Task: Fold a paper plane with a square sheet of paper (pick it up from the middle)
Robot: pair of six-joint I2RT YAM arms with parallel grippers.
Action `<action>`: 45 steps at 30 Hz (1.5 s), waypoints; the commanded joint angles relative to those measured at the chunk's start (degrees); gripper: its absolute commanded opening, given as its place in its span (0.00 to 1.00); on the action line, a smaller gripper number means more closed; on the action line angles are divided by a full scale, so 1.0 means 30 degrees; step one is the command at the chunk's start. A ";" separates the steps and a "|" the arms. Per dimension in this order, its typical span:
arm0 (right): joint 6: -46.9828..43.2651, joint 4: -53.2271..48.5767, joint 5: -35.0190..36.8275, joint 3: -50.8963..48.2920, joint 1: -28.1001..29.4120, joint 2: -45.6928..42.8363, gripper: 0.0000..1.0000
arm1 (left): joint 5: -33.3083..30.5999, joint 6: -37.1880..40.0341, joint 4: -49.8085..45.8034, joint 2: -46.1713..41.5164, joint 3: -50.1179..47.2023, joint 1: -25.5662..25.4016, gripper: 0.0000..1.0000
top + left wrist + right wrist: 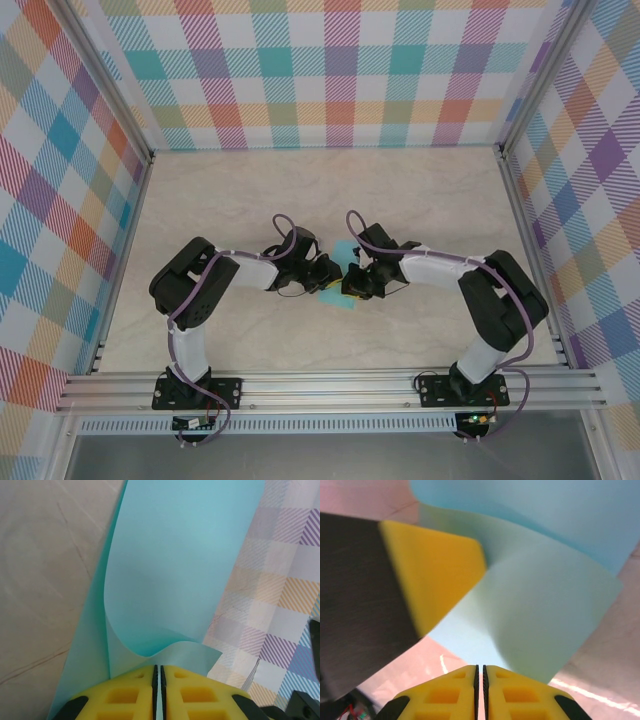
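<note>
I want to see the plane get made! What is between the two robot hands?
The turquoise paper, seen from the top camera between the left gripper and the right gripper. Only the left one is shut on it.

1. The pale beige, marble-veined flat tabletop (420, 200) spreads out on every side of the left claw (327, 275) and the right claw (351, 281), which meet near its middle.
2. A turquoise square sheet of thin paper (345, 249) shows between the two claws, curled upward. In the left wrist view one ply runs low along the tabletop left of that claw; contact cannot be told.
3. A silver slotted aluminium rail (330, 385) borders the tabletop's near edge, in front of both claws.
</note>
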 commanded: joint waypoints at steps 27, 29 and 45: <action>0.0591 0.1699 -0.2925 -0.1504 -0.0466 -0.0328 0.15 | -0.0329 0.0249 -0.0902 0.0832 -0.0514 -0.0269 0.13; 0.0611 0.1829 -0.3256 -0.1537 -0.0480 -0.0370 0.15 | -0.0308 0.0249 -0.0905 0.0827 -0.0494 -0.0264 0.13; 0.0497 0.2230 -0.2220 -0.3710 -0.1122 0.0226 0.14 | -0.0265 0.0361 -0.1019 0.0873 -0.0501 -0.0266 0.13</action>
